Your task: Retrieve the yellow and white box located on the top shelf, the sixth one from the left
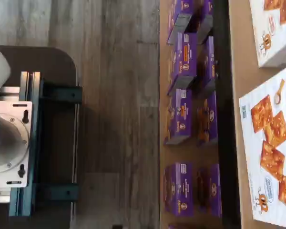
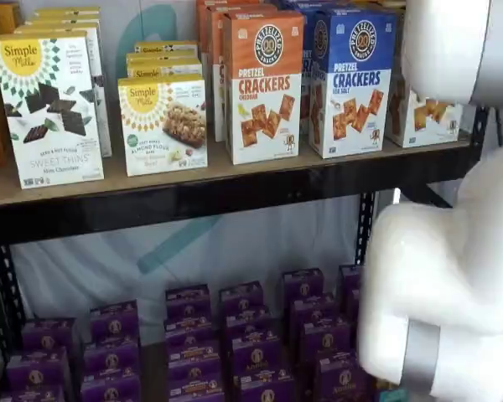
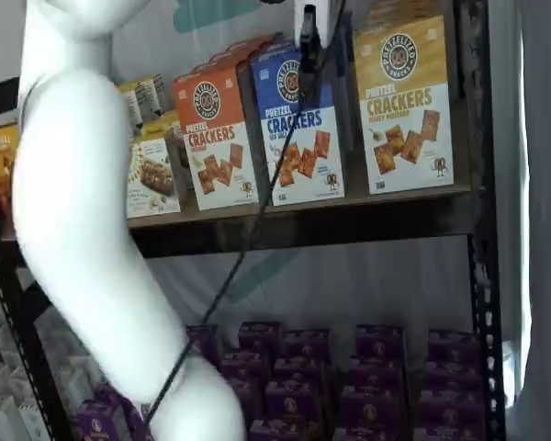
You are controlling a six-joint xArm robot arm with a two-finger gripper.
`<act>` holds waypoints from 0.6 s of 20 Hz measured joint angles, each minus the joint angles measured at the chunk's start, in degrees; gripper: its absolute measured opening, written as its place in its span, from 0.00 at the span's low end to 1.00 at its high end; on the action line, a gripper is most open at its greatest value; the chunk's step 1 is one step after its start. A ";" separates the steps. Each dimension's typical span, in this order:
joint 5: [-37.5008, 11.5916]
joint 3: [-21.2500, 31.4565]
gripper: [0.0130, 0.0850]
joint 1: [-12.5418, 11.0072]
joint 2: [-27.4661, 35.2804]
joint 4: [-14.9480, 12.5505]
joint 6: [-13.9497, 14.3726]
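The yellow and white box (image 3: 404, 103) stands upright at the right end of the top shelf (image 3: 303, 226), next to a blue Pretzel Crackers box (image 3: 298, 129). In a shelf view only its white lower part (image 2: 423, 115) shows, behind the white arm (image 2: 453, 276). The gripper (image 3: 307, 48) hangs from the view's upper edge with a cable, in front of the blue box and left of the yellow one. Its black fingers show no plain gap and hold nothing. The wrist view shows the dark mount with teal brackets (image 1: 33, 148), not the gripper.
An orange Pretzel Crackers box (image 2: 264, 88) and white Simple Mills boxes (image 2: 50, 109) stand further left on the top shelf (image 2: 235, 189). Several purple boxes (image 2: 235, 343) fill the lower shelf. A black upright (image 3: 477, 230) stands right of the yellow box. The wrist view shows a Sea Salt box (image 1: 271, 157).
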 joint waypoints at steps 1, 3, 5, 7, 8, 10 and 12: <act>-0.08 0.06 1.00 0.50 -0.09 -0.94 0.06; -0.82 1.38 1.00 3.07 -1.33 -4.98 0.55; -1.40 2.69 1.00 3.71 -2.32 -5.75 0.89; -2.06 4.07 1.00 4.15 -3.33 -5.94 1.20; -2.31 4.59 1.00 4.27 -3.69 -5.95 1.31; -2.72 5.29 1.00 4.39 -4.18 -5.82 1.45; -3.07 5.64 1.00 4.12 -4.46 -5.14 1.46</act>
